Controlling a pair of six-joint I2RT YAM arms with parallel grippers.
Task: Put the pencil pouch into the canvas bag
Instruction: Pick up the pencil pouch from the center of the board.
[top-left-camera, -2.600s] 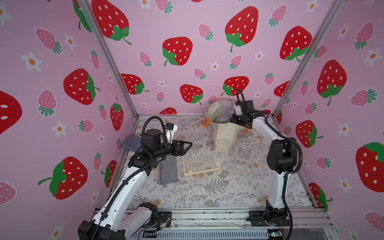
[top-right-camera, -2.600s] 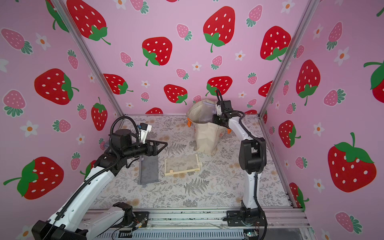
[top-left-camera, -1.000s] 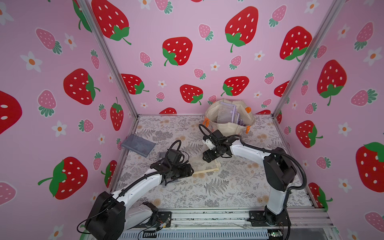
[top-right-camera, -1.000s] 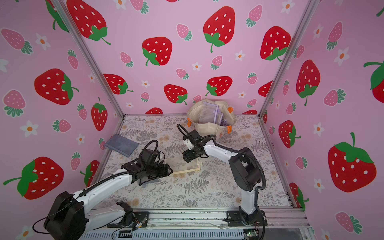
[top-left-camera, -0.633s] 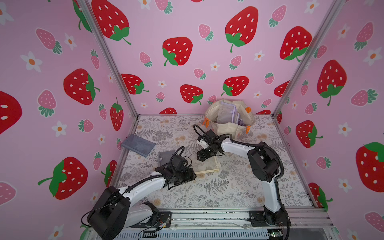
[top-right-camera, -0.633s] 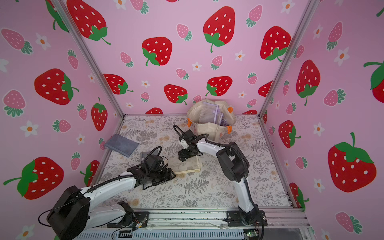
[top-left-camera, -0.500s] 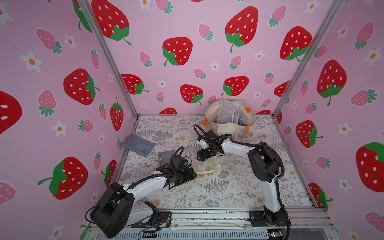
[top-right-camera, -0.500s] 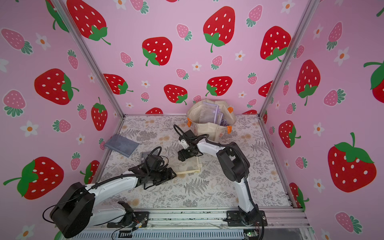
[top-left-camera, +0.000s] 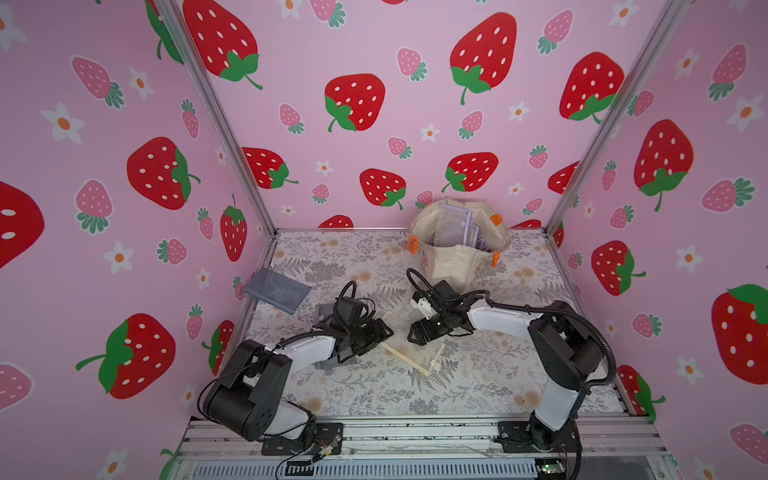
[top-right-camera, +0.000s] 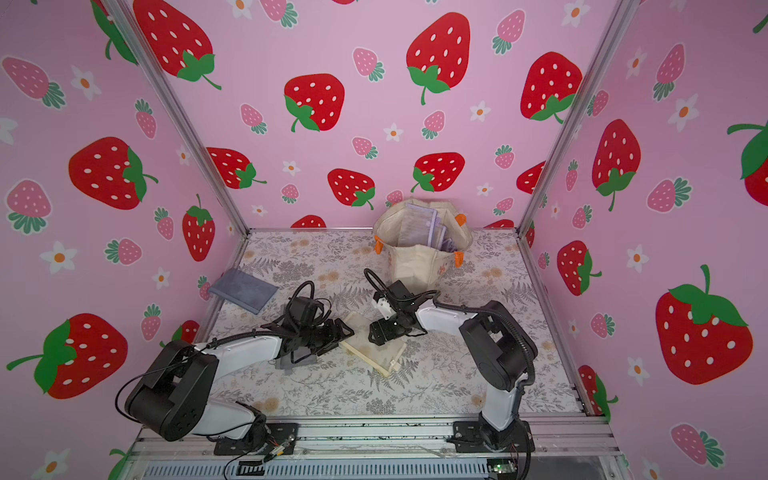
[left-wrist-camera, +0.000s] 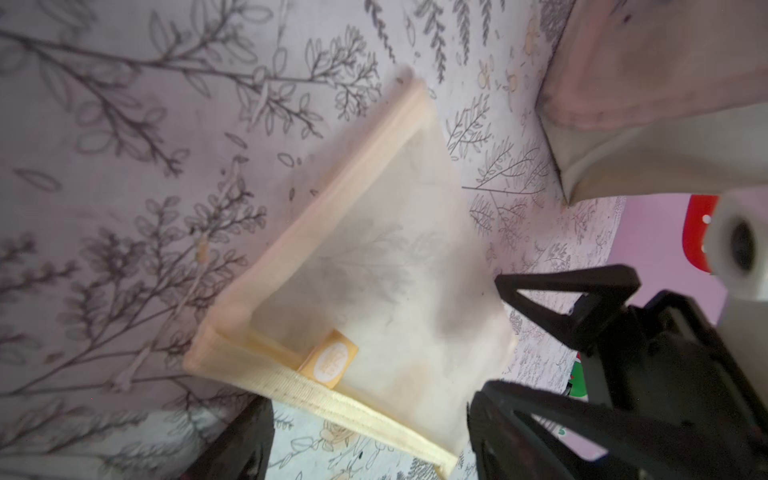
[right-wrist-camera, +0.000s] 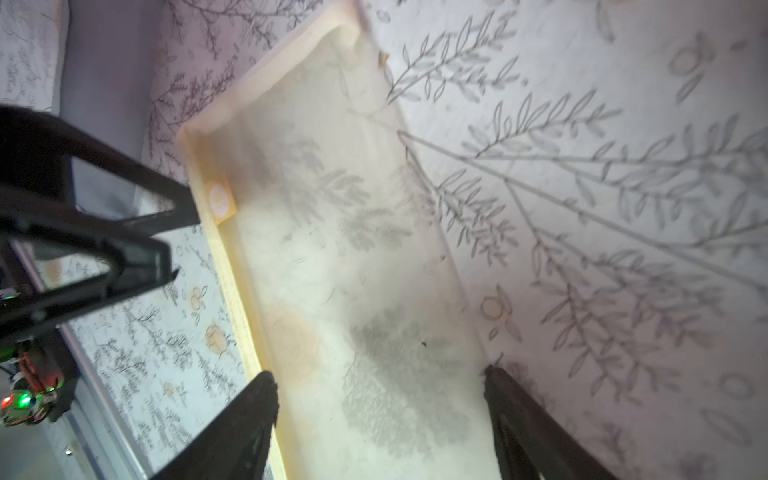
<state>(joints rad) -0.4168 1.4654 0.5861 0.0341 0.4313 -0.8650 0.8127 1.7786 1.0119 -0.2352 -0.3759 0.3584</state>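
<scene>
In both top views the light is bright, even and diffuse. Focus is sharp. Wide-angle perspective splays the silver metal corner posts (top-left-camera: 220, 124) outward. Shadows on the grey floral-print table cover (top-left-camera: 374, 395) are faint. Both wrist views are dimmer and pink-tinted, and the translucent cream mesh pouch (left-wrist-camera: 374, 270) (right-wrist-camera: 353, 270) appears blurred.

Just beside the pencil pouch (top-left-camera: 413, 351), on its side away from the canvas bag (top-left-camera: 453, 266), a grey pouch (top-right-camera: 293, 362) lies mostly under the left gripper (top-left-camera: 384, 334) and its arm, so only edges show. The right gripper (top-left-camera: 417, 337) covers the pouch's corner nearest the bag. Whether a finger touches the mesh cannot be told. In the right wrist view the pouch is blurred and runs off the picture's edge. Its orange tag (left-wrist-camera: 330, 361) is unreadable. Beyond the pouch, purple things (top-left-camera: 461, 226) in the bag are too crowded to name.
</scene>
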